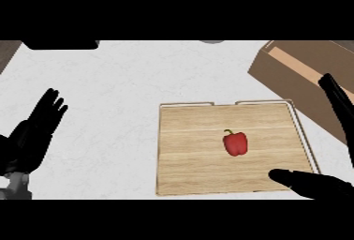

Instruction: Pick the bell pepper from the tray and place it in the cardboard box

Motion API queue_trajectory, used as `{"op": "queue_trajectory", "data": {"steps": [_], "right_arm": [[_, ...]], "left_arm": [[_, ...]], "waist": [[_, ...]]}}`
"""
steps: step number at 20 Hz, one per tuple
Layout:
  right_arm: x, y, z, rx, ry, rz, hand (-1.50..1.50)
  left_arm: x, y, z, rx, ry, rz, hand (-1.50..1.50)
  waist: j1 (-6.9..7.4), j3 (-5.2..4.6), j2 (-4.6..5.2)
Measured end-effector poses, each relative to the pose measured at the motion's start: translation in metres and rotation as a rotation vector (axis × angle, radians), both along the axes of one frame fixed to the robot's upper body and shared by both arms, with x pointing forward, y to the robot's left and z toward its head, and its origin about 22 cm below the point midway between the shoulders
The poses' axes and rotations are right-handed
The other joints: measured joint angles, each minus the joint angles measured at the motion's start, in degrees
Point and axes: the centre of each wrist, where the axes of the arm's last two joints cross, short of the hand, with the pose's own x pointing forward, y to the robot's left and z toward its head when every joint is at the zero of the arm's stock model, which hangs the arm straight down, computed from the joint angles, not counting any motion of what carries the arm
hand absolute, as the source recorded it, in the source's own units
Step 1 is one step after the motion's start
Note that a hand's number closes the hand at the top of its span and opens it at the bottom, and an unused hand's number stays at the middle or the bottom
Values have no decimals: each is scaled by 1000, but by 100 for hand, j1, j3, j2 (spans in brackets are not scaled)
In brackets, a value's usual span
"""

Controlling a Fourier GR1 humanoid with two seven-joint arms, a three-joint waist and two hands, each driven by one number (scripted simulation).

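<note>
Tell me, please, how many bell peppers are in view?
1: the red bell pepper lies on the wooden tray, right of its middle. The cardboard box interior is mostly out of view.

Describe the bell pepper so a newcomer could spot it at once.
Find the wooden tray on the white counter, left of the cardboard box. The bell pepper lies right of the tray's middle, the only red thing, with a small green stem.

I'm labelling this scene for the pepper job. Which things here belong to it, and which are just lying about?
For the job:
bell pepper
tray
cardboard box
right hand, open near the tray's right edge

Lying about:
dark object at the top left
left hand, resting open
</note>
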Motion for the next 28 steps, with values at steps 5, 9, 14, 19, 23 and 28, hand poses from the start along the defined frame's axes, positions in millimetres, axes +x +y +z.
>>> {"op": "queue_trajectory", "data": {"steps": [5, 9, 14, 19, 23, 28], "right_arm": [[-15, -5, 12, -355, 118, -110, -150], [-24, 3, 25, -599, 214, -214, -150], [-29, 27, 31, -790, 362, -322, -150], [-22, 62, 29, -876, 500, -377, -150], [-9, 86, 22, -867, 575, -364, -150], [0, 98, 22, -868, 622, -343, -150]], "left_arm": [[-5, 5, -1, 3, 9, 1, 0], [-4, 6, 0, 3, 12, -4, 0], [-2, 2, 4, 8, 2, -33, 0], [4, -2, 4, -1, 2, -47, 0], [4, 2, 6, 3, 4, -42, 0], [1, 2, 2, -2, 4, -30, 0]], "waist": [[8, -24, -10], [54, -33, 3], [190, -29, 32], [236, -22, 50], [206, -11, 44], [157, -4, 35]]}}
